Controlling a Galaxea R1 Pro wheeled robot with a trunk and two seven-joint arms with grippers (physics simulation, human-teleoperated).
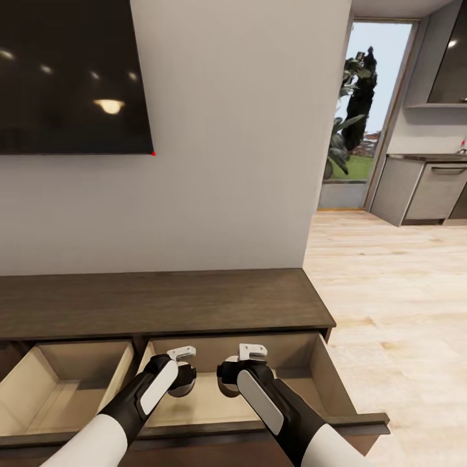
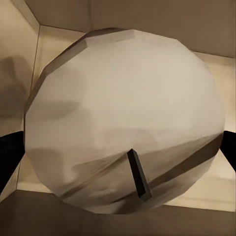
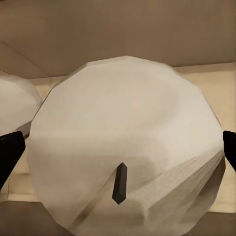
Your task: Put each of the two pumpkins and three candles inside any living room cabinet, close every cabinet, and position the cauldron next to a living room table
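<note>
The low dark-brown cabinet (image 1: 162, 301) stands against the wall with two drawers pulled out. Both arms reach down into the right drawer (image 1: 324, 376). My left gripper (image 1: 183, 379) is shut on a cream candle (image 2: 123, 98) with a dark wick, a black finger (image 2: 10, 157) at each side. My right gripper (image 1: 228, 381) is shut on another cream candle (image 3: 128, 123). In the right wrist view the left arm's candle (image 3: 14, 103) shows just beside it. Both candles hang a little above the drawer's pale floor (image 2: 54, 44).
The left drawer (image 1: 65, 383) stands open with nothing showing inside. A dark TV screen (image 1: 71, 71) hangs on the wall above the cabinet. To the right, light plank floor (image 1: 389, 292) leads to a glazed door (image 1: 363, 110) and grey kitchen units (image 1: 428, 188).
</note>
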